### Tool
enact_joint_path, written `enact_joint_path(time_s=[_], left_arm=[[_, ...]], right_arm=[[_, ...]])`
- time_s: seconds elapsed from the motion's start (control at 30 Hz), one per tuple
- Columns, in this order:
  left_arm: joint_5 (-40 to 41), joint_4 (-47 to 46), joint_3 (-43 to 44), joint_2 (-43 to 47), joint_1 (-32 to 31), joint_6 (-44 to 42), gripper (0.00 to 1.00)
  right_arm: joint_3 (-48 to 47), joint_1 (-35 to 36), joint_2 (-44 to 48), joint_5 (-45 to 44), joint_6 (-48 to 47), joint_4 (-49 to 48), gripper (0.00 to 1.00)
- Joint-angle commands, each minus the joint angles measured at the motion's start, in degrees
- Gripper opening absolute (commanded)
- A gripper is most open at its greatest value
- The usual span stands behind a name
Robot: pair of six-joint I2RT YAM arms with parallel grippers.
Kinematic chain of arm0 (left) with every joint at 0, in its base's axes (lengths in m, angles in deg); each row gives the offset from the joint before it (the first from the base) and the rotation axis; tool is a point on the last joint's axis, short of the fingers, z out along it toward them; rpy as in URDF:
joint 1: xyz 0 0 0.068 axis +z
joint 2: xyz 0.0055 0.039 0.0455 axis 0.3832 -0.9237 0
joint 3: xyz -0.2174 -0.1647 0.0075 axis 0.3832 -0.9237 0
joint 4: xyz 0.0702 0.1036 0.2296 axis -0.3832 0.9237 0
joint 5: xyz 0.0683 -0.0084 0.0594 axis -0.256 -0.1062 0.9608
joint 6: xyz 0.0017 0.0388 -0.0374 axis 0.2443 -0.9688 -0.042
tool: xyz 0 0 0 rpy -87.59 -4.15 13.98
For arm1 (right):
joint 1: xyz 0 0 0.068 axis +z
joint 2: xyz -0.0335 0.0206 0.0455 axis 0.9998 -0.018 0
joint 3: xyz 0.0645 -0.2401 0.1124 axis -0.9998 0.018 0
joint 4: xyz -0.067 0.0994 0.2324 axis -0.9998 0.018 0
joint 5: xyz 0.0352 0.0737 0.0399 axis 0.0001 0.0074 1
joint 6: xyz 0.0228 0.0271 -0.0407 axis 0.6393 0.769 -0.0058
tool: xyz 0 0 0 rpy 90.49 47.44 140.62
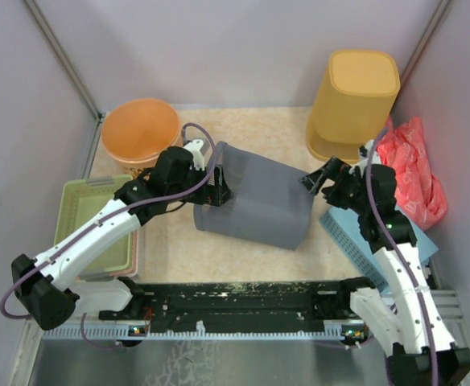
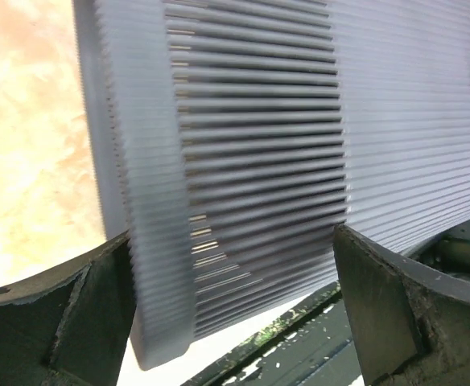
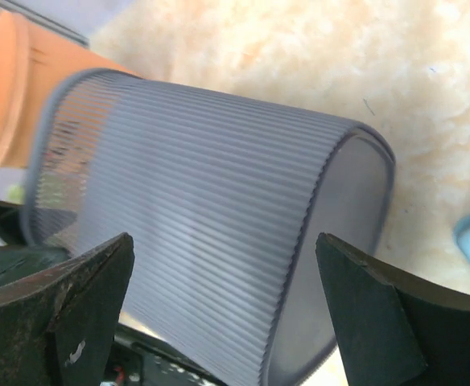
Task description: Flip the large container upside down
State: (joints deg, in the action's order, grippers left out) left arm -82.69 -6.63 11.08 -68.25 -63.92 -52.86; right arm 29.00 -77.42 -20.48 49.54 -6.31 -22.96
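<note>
- Beige speckled tabletop [image 1: 251,257].
- Grey ribbed container [image 1: 259,205] on its side, centre.
- Orange bowl [image 1: 138,129], back left.
- Green tray [image 1: 78,205] atop pink tray [image 1: 134,259], left.
- Yellow tub [image 1: 356,96], red bag [image 1: 416,169], blue basket [image 1: 352,237], right.

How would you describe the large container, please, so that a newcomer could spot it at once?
Start at the beige table, at its middle. The large container lies there on its side. Unlike the yellow bin and orange bowl behind it, it is dark grey and finely ribbed.
</note>
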Motion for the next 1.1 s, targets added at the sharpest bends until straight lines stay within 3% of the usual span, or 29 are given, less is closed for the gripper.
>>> enact_joint_path(time_s=[0.0,0.27,0.37,0.57,0.7,0.77,0.87,1.07], left_arm=[[6.06,3.90,2.02,1.24,-0.02,-3.26,0.99],[12.36,4.50,1.19,5.13,0.15,1.50,0.99],[9.33,1.23,-1.08,6.81,1.06,2.39,0.95],[8.69,-0.12,-2.65,6.78,2.15,2.89,0.67],[8.19,-0.36,-3.35,5.73,2.77,2.74,0.37],[7.29,-0.95,-3.59,5.29,2.80,2.86,0.29],[6.05,-1.98,-3.90,4.54,2.82,2.85,0.29],[3.56,-4.27,-4.24,2.64,2.80,2.50,0.42]], right_arm=[[4.90,-10.54,2.98,24.39,4.44,-10.38,0.93],[13.06,-11.81,7.97,24.57,10.36,-14.76,0.79],[15.08,-11.84,8.42,25.02,11.17,-15.23,0.71],[16.92,-11.87,9.11,27.03,14.20,-19.23,0.31],[14.15,-11.88,9.00,26.46,12.63,-16.27,0.12],[12.91,-11.84,9.00,27.60,12.66,-15.88,0.06],[11.30,-11.83,8.99,29.93,14.62,-17.03,0.05],[5.08,-10.75,8.87,32.51,16.66,-17.71,0.04]])
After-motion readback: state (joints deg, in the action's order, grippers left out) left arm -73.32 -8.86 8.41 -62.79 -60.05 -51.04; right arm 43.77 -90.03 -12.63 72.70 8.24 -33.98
